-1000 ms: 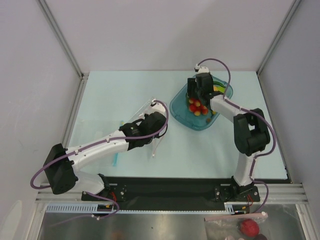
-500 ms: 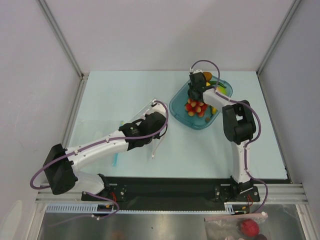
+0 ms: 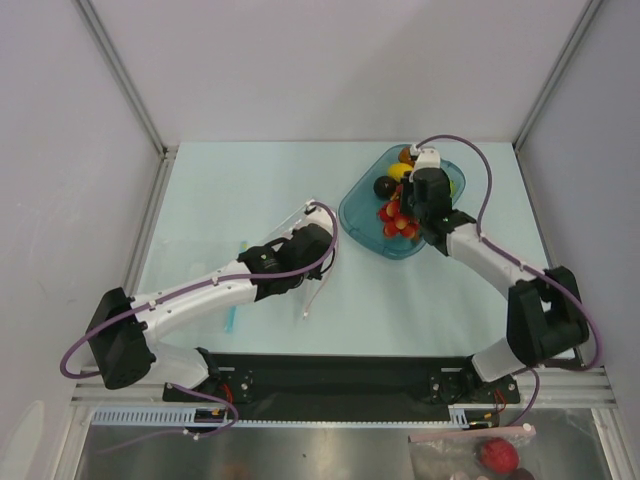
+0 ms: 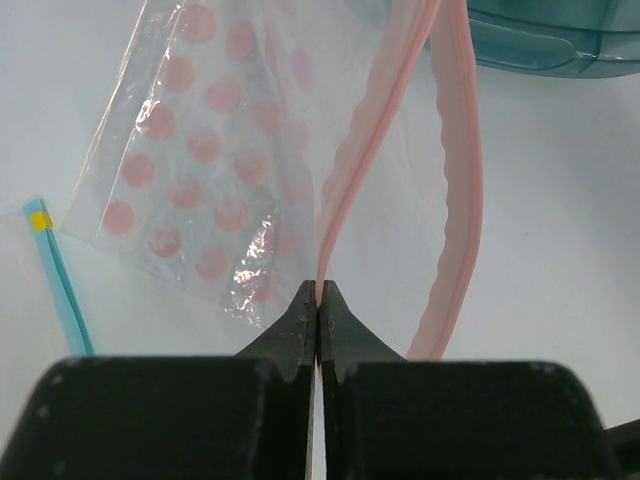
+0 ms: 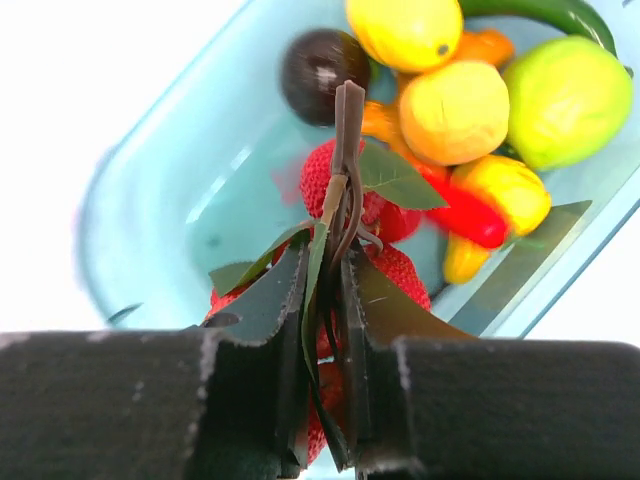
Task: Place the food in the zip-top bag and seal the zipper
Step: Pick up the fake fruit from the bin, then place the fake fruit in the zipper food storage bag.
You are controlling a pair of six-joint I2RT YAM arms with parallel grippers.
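Two closed grips. The left gripper [image 4: 318, 300] pinches one lip of the pink zipper [image 4: 345, 180], and the zip-top bag [image 4: 200, 150] gapes just left of the teal tray [image 5: 190, 190]. Farther off, the right gripper [image 5: 330, 290] clamps the stem of the red berry cluster [image 5: 322, 178] over that tray, with the plum [image 5: 322, 62] and lemon [image 5: 405, 30] beyond.

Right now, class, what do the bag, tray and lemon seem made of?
The bag looks like thin clear plastic film: crinkled, glinting, pink-dotted. The tray seems translucent teal plastic, glossy. The lemon is probably moulded plastic: smooth, shiny skin.
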